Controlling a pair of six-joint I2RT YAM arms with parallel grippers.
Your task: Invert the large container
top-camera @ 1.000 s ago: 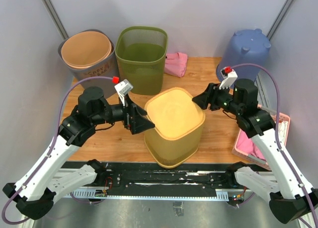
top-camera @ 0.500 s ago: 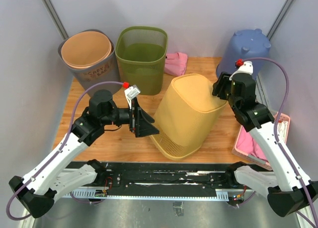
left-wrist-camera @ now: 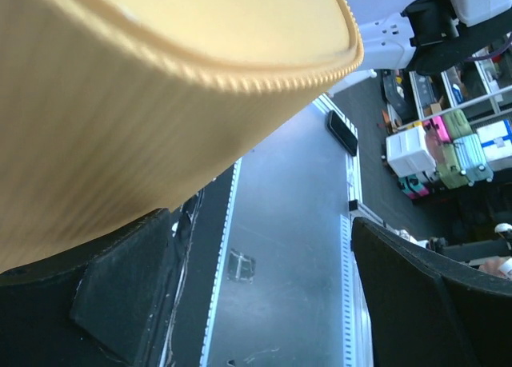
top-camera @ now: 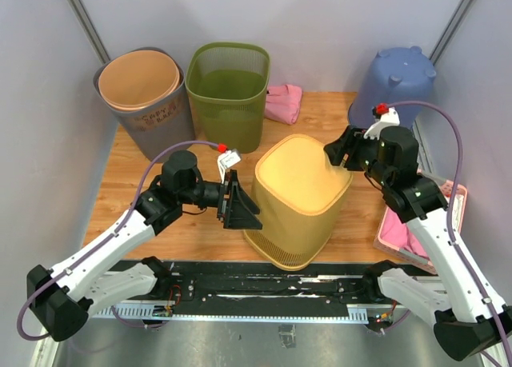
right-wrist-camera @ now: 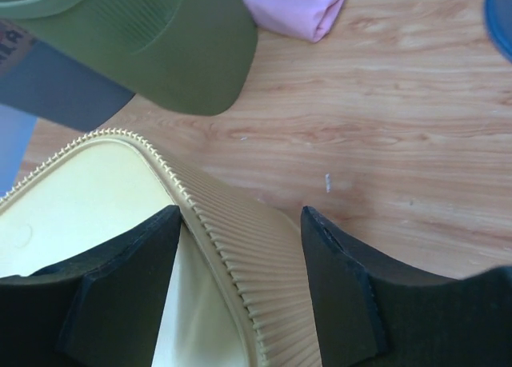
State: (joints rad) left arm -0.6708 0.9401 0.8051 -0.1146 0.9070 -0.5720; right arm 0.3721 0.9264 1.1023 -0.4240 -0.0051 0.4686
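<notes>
Yellow container [top-camera: 300, 199] stands base-up at the middle of the tabletop [top-camera: 320, 115], close to the near edge. It is plastic and rounded-square, with a smooth flat base, a beaded edge and finely ribbed walls that flare toward the downturned rim. Whether that rim sits flat cannot be told.

At the far left, a grey bin [top-camera: 160, 115] holds a smooth tan bin [top-camera: 140, 79] nested inside it. Reddish handwriting runs across the grey wall, too small to read. Just right of it stands a green mesh basket [top-camera: 228, 87], upright and open.

The left arm reaches rightward from its near-left base, elbow bent and wrist level. The left end effector [top-camera: 240, 207] is released, its black fingers splayed wide against the container's left wall. In the left wrist view the ribbed yellow wall [left-wrist-camera: 120, 119] lies over one finger [left-wrist-camera: 104, 303], and the other finger stands clear.

A crumpled pink cloth [top-camera: 284, 103] lies on the wood grain beyond the container.

The right arm bends in from the near right, wrist angled down and left. The right end effector [top-camera: 340, 155] is spread open astride the container's far-right top corner. One finger [right-wrist-camera: 120, 295] is over the pale base and the other is outside the ribbed wall [right-wrist-camera: 248, 255].

A blue bucket [top-camera: 396, 79] sits inverted at the far right, with small feet on its base. A pink slatted basket [top-camera: 400, 231] lies at the right edge.
</notes>
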